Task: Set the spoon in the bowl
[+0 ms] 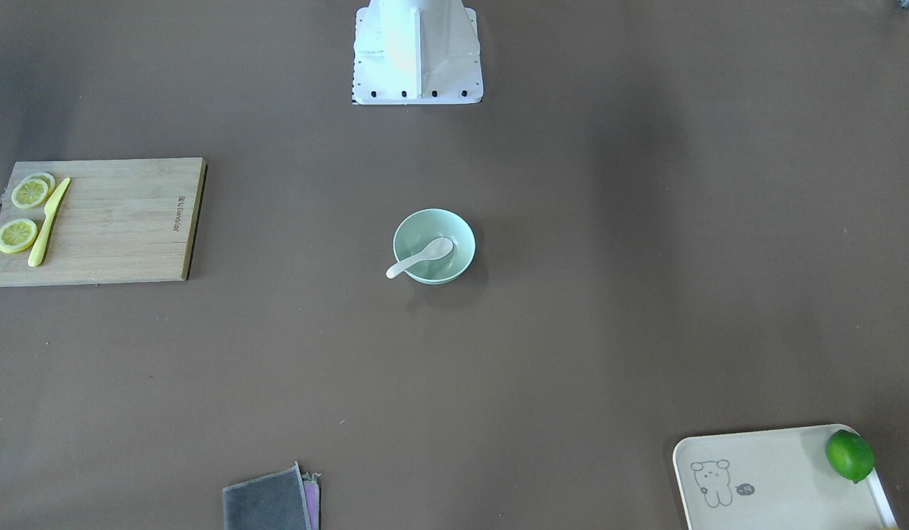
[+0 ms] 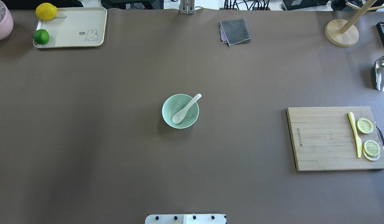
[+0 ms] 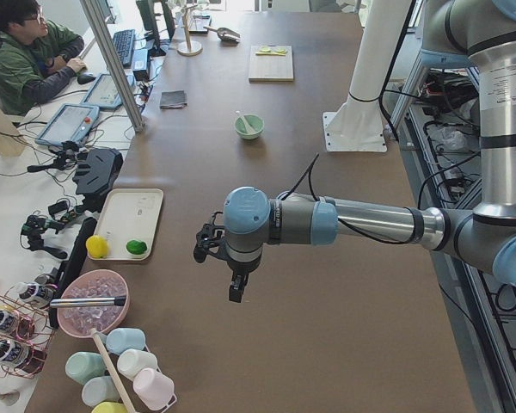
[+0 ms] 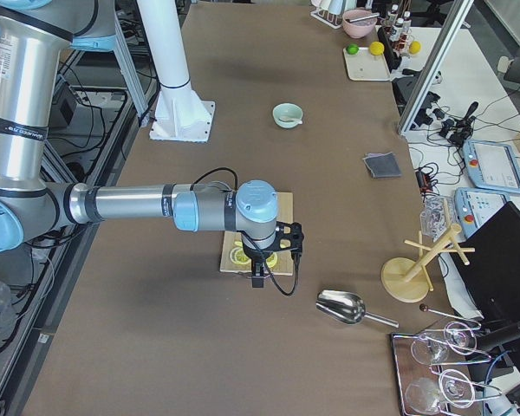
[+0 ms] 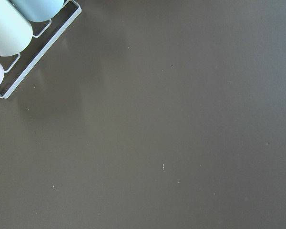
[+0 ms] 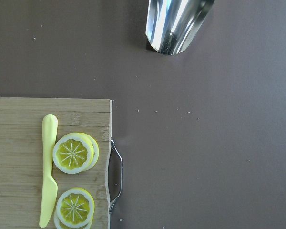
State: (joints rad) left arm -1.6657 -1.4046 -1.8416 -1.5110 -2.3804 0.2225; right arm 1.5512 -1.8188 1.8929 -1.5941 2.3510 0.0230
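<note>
**Spoon rests in bowl at mid-table**

The white spoon (image 2: pixel 185 110) lies with its scoop inside the mint-green bowl (image 2: pixel 168 105), its handle jutting over the rim. The left gripper (image 3: pixel 235 291) and right gripper (image 4: pixel 257 276) hang over opposite table ends. Both show small, from the side only, so whether the 2 are spread or pressed together cannot be told.

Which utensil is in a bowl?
The white spoon, its head in the green bowl; the yellow knife lies on the cutting board, the metal scoop on the table.
</note>
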